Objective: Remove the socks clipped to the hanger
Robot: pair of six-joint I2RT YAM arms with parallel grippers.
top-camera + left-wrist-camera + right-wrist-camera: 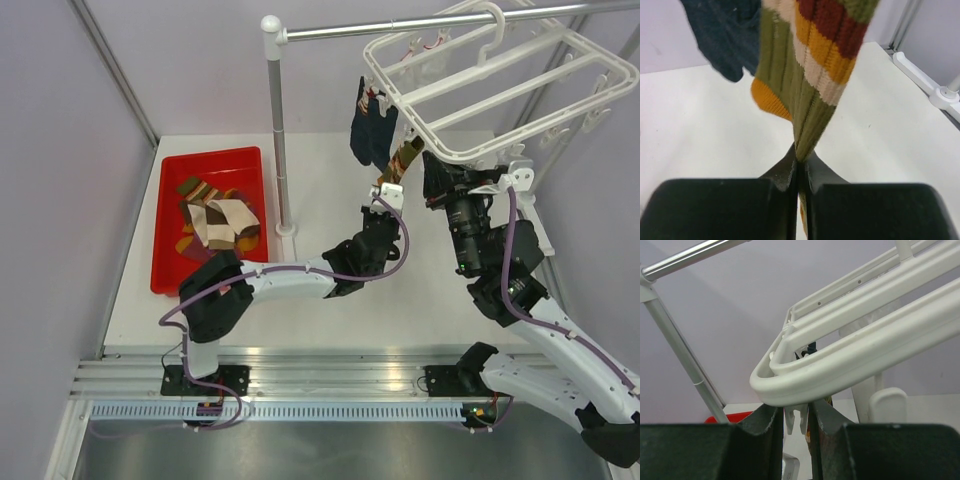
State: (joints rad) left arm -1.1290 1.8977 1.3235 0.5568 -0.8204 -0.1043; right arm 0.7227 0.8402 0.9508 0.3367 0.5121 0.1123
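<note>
Several socks (218,222) fill the red tray (172,175); left end effector (799,159) pinches the olive sock (812,105), right end effector (796,416) squeezes a clip (796,424); navy sock (370,130) hangs.

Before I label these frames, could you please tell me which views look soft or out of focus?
Left wrist: the striped sock and the navy sock look slightly soft, and the fingers are a dark, featureless mass. Right wrist: the hanger is fairly crisp. Top view: sharp, evenly lit.
</note>
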